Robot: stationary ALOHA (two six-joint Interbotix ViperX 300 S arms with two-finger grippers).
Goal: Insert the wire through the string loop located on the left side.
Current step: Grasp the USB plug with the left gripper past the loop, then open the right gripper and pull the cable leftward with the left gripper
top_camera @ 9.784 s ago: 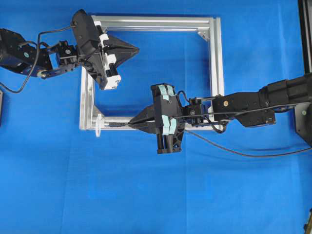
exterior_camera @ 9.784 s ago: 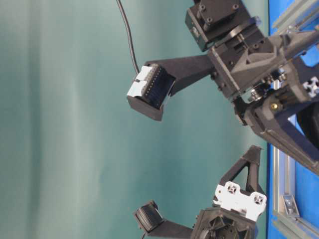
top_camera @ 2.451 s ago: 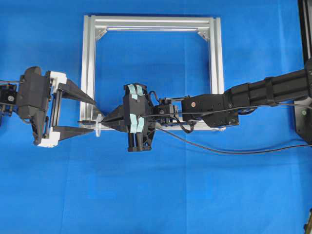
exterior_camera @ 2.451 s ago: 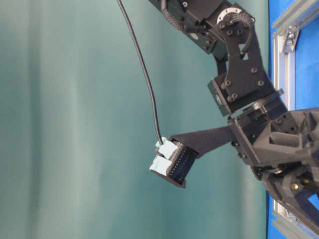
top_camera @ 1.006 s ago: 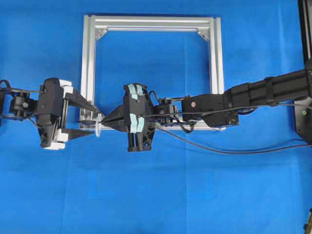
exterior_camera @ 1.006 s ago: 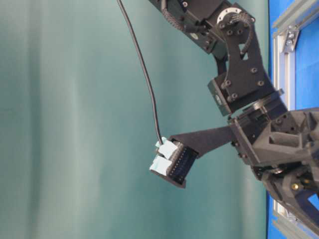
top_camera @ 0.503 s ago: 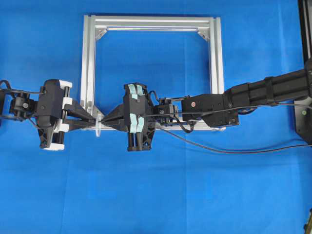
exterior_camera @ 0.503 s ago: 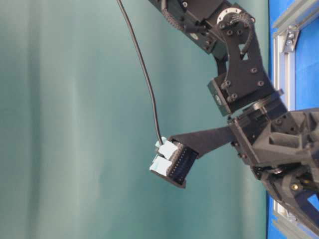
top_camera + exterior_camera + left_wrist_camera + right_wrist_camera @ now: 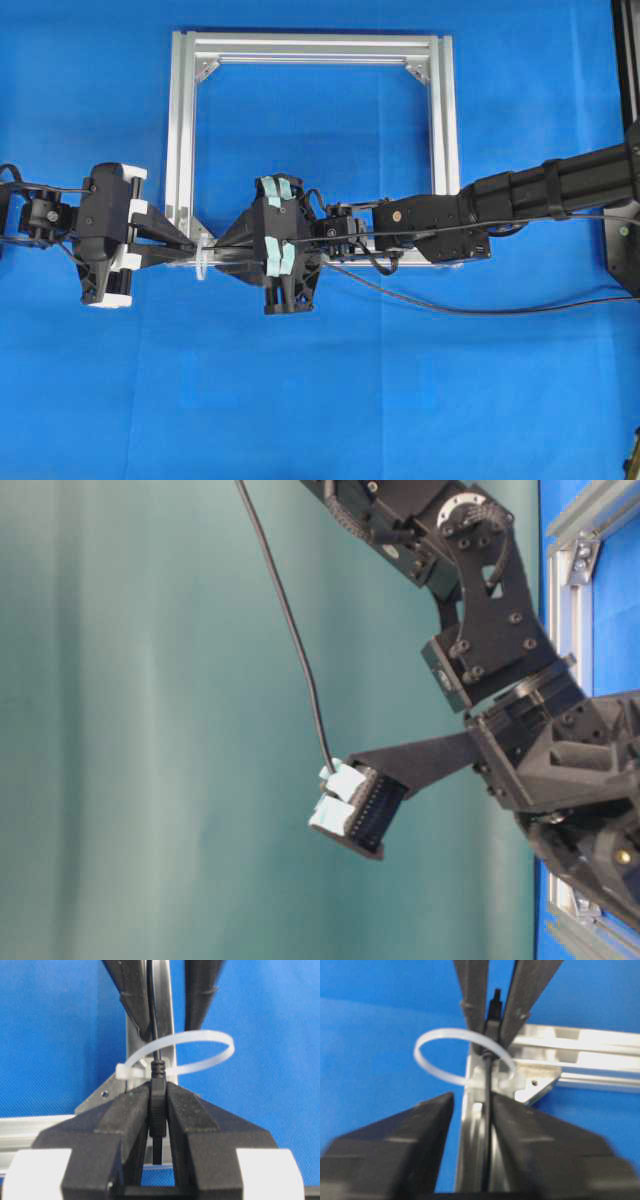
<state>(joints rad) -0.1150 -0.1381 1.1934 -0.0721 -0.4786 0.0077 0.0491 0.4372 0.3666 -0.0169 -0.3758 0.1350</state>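
Observation:
The string loop (image 9: 210,1034) is a whitish ring fixed at the lower left corner of the silver frame (image 9: 315,45). The black wire (image 9: 151,1010) passes through the string loop, and its plug end lies on my left gripper's side. My left gripper (image 9: 158,1092) is shut on that plug just past the loop. In the overhead view the left gripper (image 9: 193,253) and right gripper (image 9: 218,256) face each other across the loop (image 9: 203,262). My right gripper (image 9: 472,1096) is open, and the wire (image 9: 487,1125) runs loose between its fingers, close to the right one.
The frame lies flat on the blue cloth, its rail (image 9: 580,1050) right under both grippers. The wire's slack (image 9: 470,311) trails right across the cloth below the right arm. In the table-level view the right arm's wrist camera (image 9: 355,805) hangs out with its own cable.
The left gripper closed on the plug past the loop about a second ago and has held it since. The right gripper's fingers have just spread apart, letting go of the wire.

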